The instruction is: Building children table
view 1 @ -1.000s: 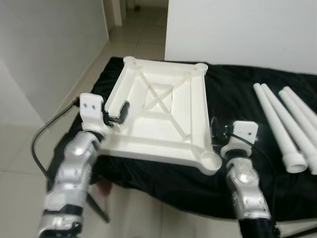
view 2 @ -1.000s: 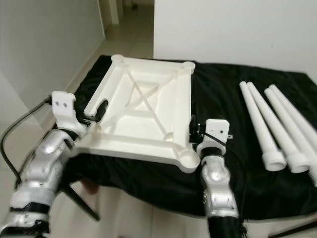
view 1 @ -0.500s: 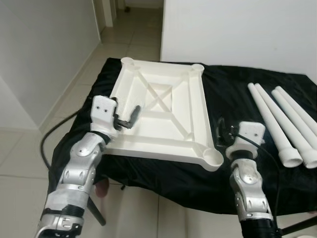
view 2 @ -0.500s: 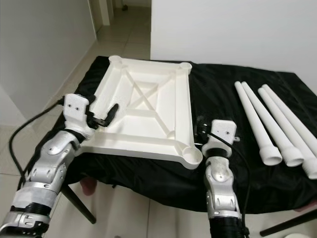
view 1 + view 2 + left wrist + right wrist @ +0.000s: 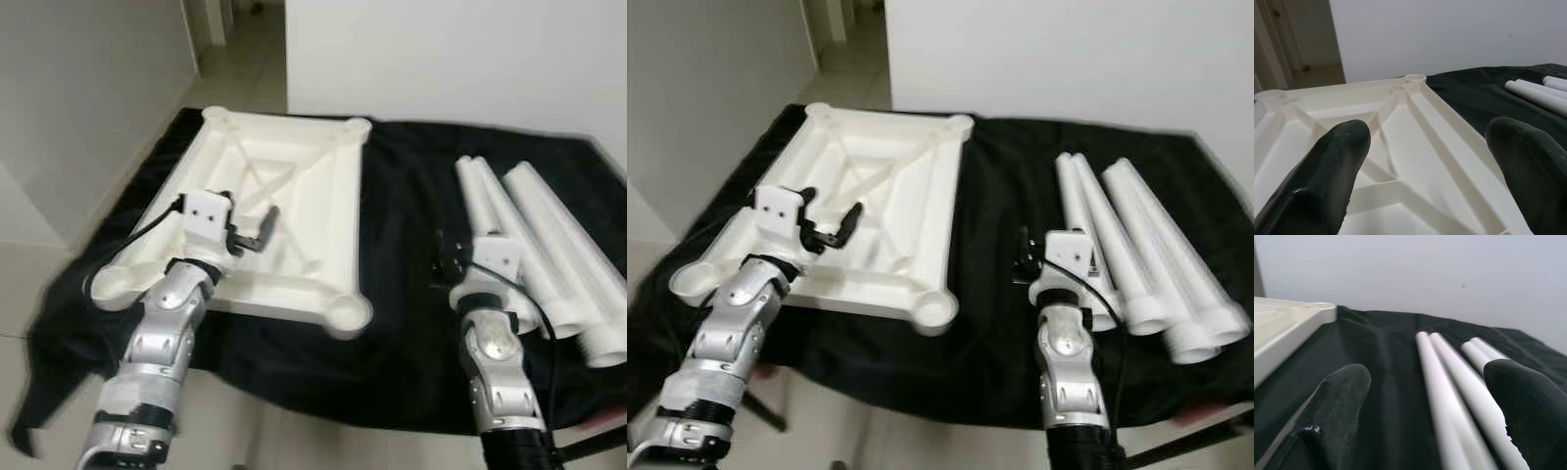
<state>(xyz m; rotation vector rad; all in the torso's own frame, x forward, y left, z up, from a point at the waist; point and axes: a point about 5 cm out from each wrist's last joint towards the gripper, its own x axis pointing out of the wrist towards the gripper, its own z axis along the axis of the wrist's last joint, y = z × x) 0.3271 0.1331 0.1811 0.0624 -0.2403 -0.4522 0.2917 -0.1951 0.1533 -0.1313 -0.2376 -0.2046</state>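
The white plastic tabletop lies upside down on a black cloth, its ribs and corner sockets facing up. My left gripper hovers open just above its near left part; the left wrist view looks across the ribbed underside between the two fingers. Several white tube legs lie side by side on the cloth at the right. My right gripper is open, low over the cloth between the tabletop and the legs, close to the nearest leg.
The black cloth covers the whole work surface and hangs over its near edge. A tiled floor and a hallway lie to the left. A white wall stands behind.
The camera has shifted, so the whole scene sits further left. My left gripper moved from the tabletop's left rim to over its inside. My right gripper moved from the near corner toward the legs.
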